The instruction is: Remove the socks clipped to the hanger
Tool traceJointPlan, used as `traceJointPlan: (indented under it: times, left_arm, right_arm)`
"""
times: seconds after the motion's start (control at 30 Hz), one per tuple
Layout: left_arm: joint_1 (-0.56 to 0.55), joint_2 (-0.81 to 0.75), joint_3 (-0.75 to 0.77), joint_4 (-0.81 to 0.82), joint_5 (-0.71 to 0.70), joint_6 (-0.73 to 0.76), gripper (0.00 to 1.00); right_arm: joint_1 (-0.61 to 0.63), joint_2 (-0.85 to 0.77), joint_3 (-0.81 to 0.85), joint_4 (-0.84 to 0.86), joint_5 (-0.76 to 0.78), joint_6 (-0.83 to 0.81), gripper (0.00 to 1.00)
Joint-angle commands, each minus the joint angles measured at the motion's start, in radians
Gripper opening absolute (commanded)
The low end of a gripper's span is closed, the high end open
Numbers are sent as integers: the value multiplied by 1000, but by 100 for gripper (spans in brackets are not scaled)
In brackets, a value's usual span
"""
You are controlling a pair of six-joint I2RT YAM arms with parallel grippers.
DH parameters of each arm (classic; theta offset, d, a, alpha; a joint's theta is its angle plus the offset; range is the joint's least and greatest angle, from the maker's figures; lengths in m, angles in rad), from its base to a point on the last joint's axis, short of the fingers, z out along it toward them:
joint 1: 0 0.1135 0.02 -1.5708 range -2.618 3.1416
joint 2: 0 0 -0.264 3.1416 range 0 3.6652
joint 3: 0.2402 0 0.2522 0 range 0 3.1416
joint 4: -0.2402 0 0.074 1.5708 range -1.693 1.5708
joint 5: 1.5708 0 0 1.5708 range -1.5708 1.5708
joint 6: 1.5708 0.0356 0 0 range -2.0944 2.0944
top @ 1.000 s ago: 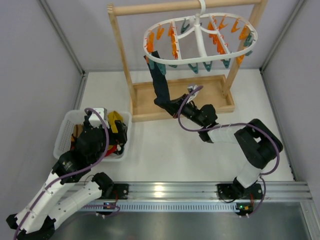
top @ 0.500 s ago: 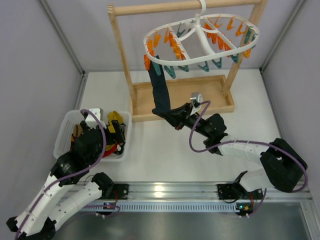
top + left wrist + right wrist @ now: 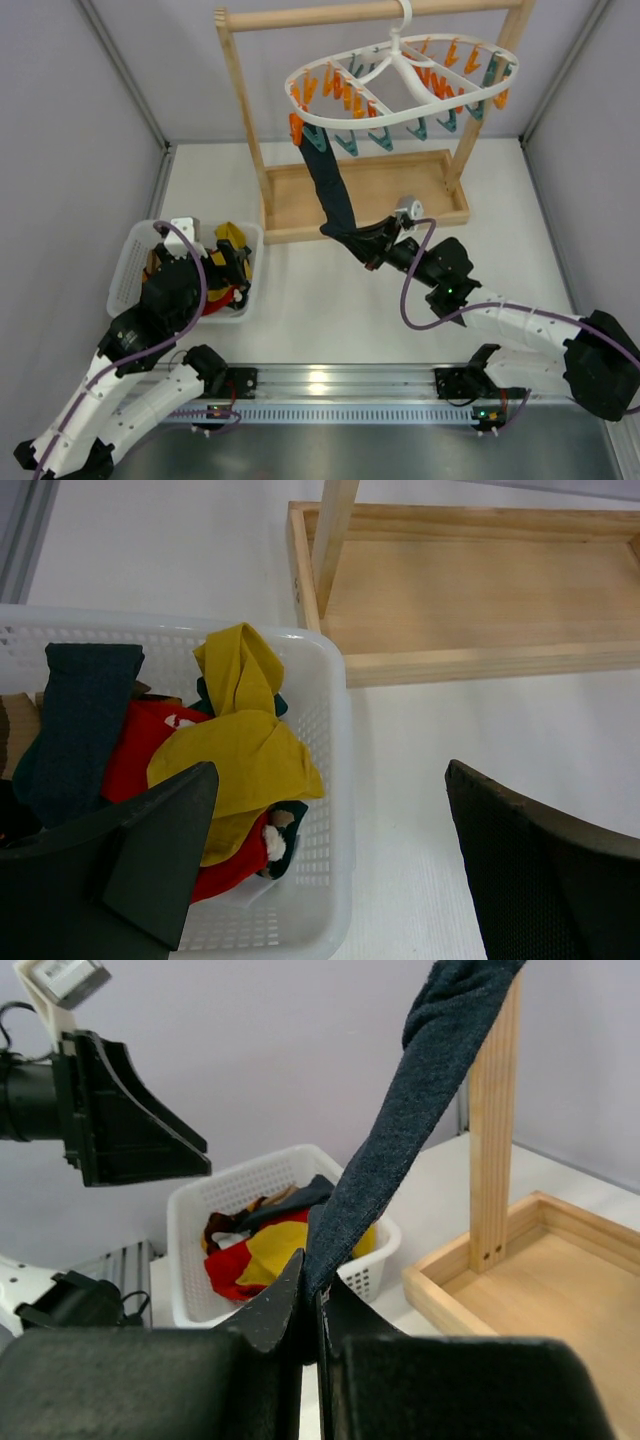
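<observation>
Right gripper is pinched tight on the bottom end of the dark navy sock. In the wrist view you can see the fabric going right down into the seam between the two fingers, no gap at all. From the fingers the sock runs up and away as a taut strip to the near-left end of the white hanger, where it's clipped in next to an orange clip. The hanger hangs by its hook from the top bar of the wooden rack and sits tilted, with the sock's end lower. The rack's tray base is just past the right gripper's fingertips. The left gripper has its jaws spread wide with nothing between them, and it hovers over the near-right corner of the white basket. Under and just left of its fingers is a heap: a mustard-yellow sock on top, a red one beneath it, and a dark one furthest left.
</observation>
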Motion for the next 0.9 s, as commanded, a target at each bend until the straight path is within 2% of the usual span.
traceJointPlan:
  times: [0.0,0.07,0.23,0.47,0.7,0.87]
  left_arm:
    - [12,-19,4,14,-14,-14,99]
    - [17,-23,6,17,-13,-15,99]
    - [28,-14,7,17,1,-15,99]
    - [46,-5,9,19,18,-12,99]
    - [83,-8,9,19,24,-12,99]
    - [111,-8,7,20,24,-9,99]
  right_arm:
    - [3,-46,-12,-89,34,-79,0]
    - [-17,-40,-10,-109,30,-81,0]
    - [-114,15,1,-65,-98,-11,0]
    - [-209,192,204,-146,-190,3,0]
    - [-165,498,615,-256,-273,26,0]
    - [-44,603,696,-191,-292,43,0]
